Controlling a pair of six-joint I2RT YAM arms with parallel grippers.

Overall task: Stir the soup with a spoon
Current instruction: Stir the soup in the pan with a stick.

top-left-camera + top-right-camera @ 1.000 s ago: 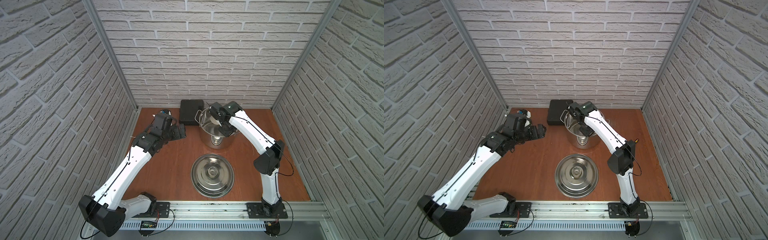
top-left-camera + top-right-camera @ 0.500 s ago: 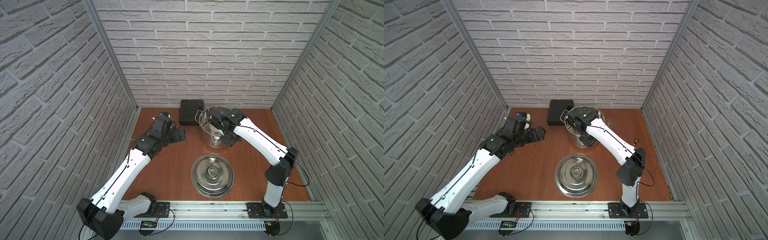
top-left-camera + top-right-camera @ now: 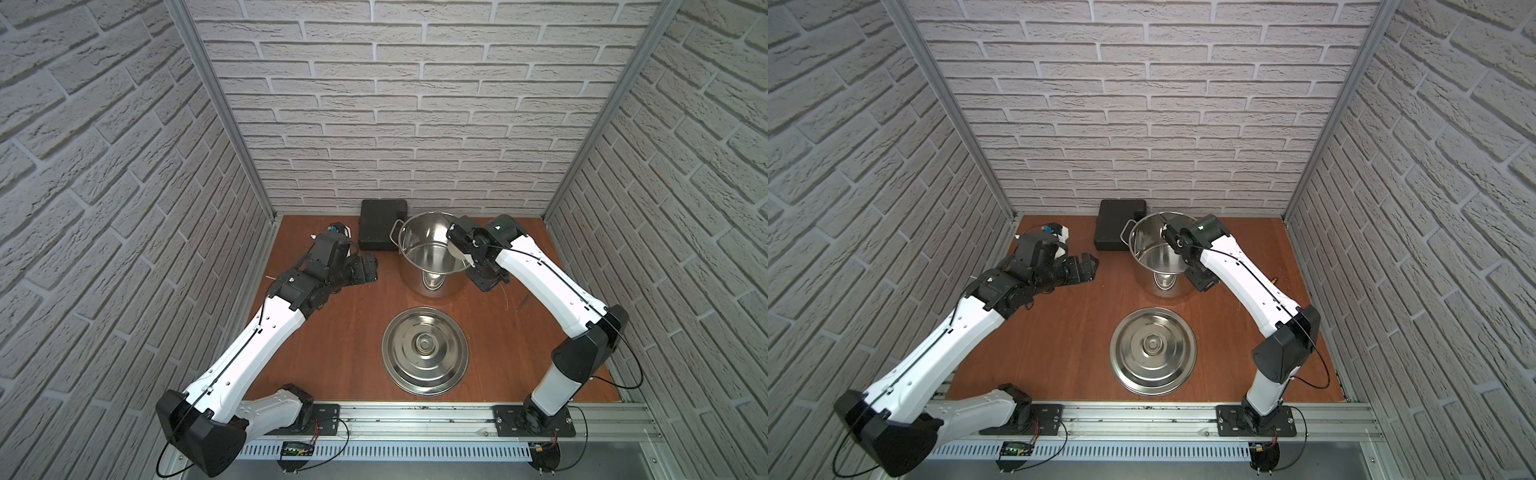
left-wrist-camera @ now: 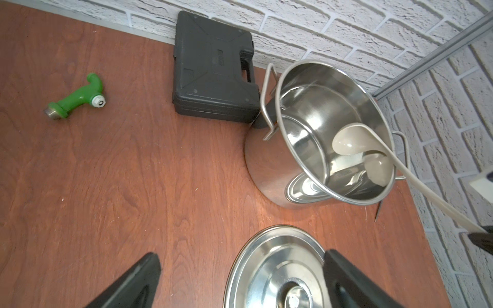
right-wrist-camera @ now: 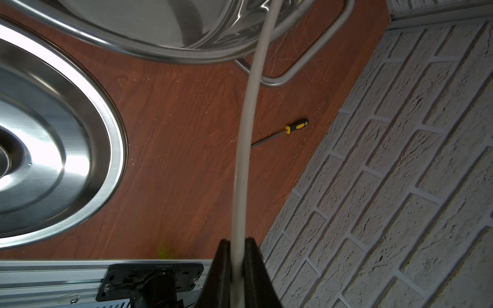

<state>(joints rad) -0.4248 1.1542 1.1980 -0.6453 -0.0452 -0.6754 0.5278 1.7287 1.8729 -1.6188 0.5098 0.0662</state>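
Ladle (image 4: 346,140) handle clamped in your right claw (image 5: 237,246), bowl inside pot (image 3: 411,284). Your left claw (image 3: 1087,268) spread wide, empty, over tabletop (image 3: 332,340), apart from pot.

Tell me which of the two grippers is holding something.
The right gripper, shut on the long handle of the cream-white plastic ladle; the left gripper stands open and empty.

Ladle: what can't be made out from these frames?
Right wrist view: the ladle has its bowl cut off by the top edge, like most of the pot.
Both top views: the right arm covers most of the ladle.
Left wrist view: reflections blur whether the bowl touches the pot floor.
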